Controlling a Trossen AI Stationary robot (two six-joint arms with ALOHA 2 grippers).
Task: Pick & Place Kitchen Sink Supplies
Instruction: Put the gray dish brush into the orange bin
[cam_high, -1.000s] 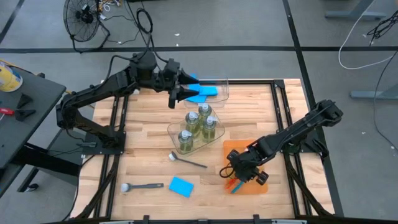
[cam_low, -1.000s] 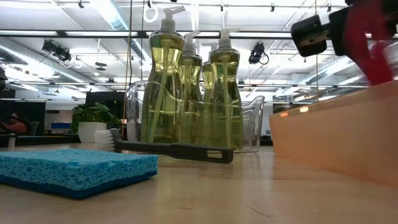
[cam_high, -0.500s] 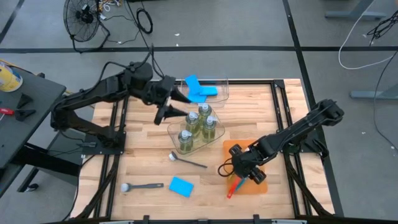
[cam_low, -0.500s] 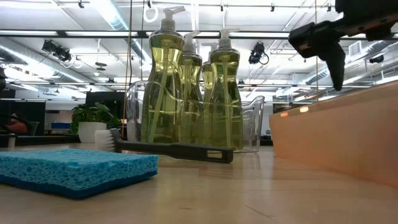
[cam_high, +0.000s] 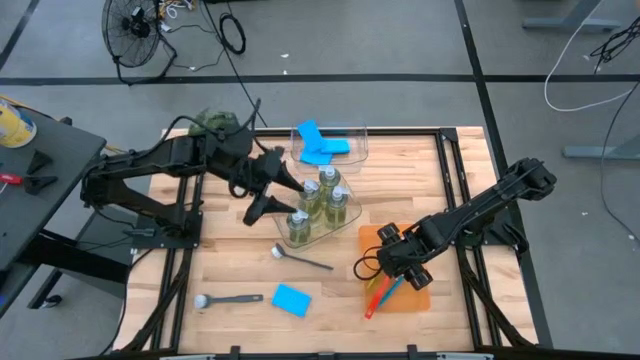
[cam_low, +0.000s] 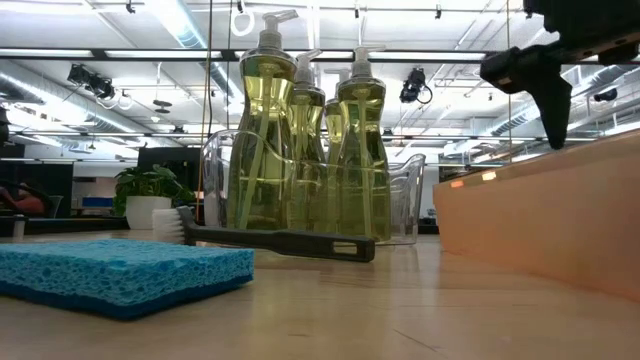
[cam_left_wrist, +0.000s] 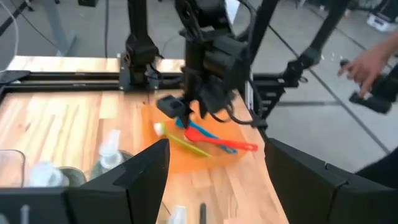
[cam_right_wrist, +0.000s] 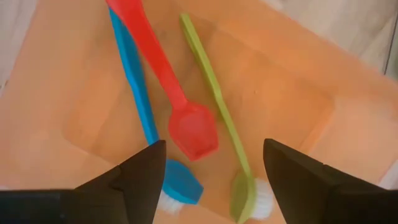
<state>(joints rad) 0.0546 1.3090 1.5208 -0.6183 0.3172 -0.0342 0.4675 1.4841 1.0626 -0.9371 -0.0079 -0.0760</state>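
Dish brushes, three of them, lie in the orange tray (cam_high: 410, 297) near the table's front right: a red brush (cam_right_wrist: 163, 74), a blue brush (cam_right_wrist: 144, 112) and a yellow-green brush (cam_right_wrist: 214, 106), side by side and partly crossing, with the red one's handle sticking out over the tray's front edge (cam_high: 372, 308). The right gripper (cam_high: 392, 262) hangs just above that tray with its fingers spread and nothing between them. Left of the tray stands a clear bin (cam_high: 283, 212) holding four pump bottles (cam_high: 318, 200) of yellow-green liquid, packed close together. The left gripper (cam_high: 285, 195) hovers just beside this bin on its left, fingers spread wide and empty. Behind the bottle bin, toward the table's far edge, a second clear bin (cam_high: 358, 145) holds blue sponges (cam_high: 318, 143), one tipped up on edge. In front of the bottle bin a dark grey brush (cam_high: 303, 259) lies loose on the wood, its white head toward the left; farther front lie another dark grey brush (cam_high: 230, 299) and, just beside it, a loose blue sponge (cam_high: 291, 299). In the low view that sponge (cam_low: 120, 272) fills the near left, with a dark brush (cam_low: 270, 240) lying across before the bottles (cam_low: 300, 150). A person's hand (cam_left_wrist: 367, 59) shows beyond the table.
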